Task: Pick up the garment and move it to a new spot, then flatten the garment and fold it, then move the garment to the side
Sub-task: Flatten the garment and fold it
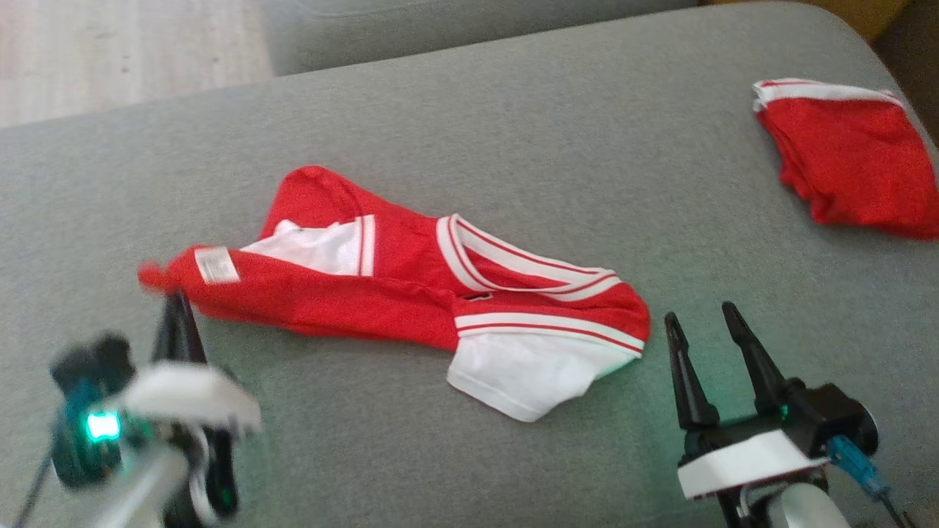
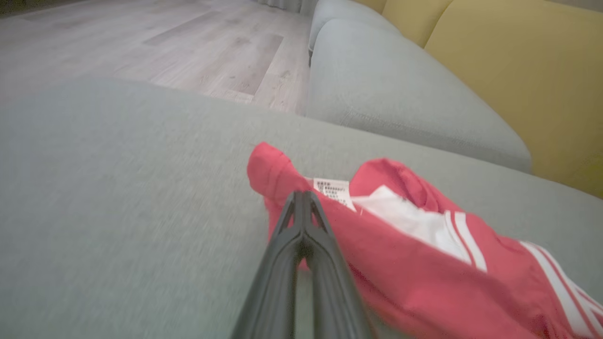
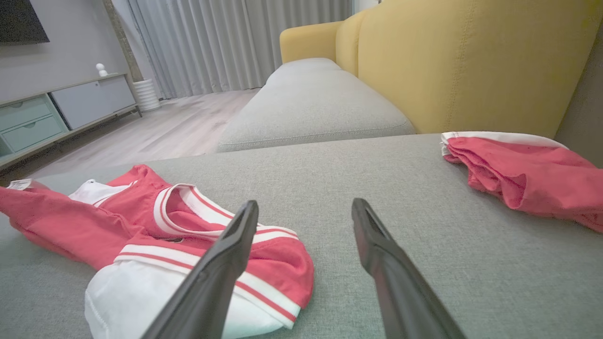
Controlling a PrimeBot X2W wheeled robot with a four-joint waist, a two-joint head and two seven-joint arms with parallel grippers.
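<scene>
- The left gripper (image 1: 176, 302) (image 2: 301, 200), at the lower left of the head view, has its two dark fingers pressed together. The tips are nipped on the left corner of the garment (image 1: 381, 293) (image 2: 424, 263) (image 3: 155, 221).
- A white label (image 1: 216, 264) (image 2: 332, 190) sits on the cloth just beside those tips.
- The right gripper (image 1: 700, 315) (image 3: 305, 207), at the lower right of the head view, stands with its fingers wide apart and holds nothing. It is near the garment's right end, not touching it.
- The garment, red with white panels and striped trim, lies crumpled across the middle of the head view. It stretches from left of centre down towards the lower right and rests on the grey sofa cushion (image 1: 513, 132) (image 2: 118, 212) (image 3: 377, 188).
- A second red piece (image 1: 851, 169) (image 3: 523, 174) with a white band lies folded at the upper right of the head view, well apart from the garment.
- A yellow backrest (image 2: 518, 70) (image 3: 471, 61) rises beyond the cushion at the upper right of both wrist views.
- Pale wood floor (image 1: 110, 51) (image 2: 165, 47) shows at the upper left.
</scene>
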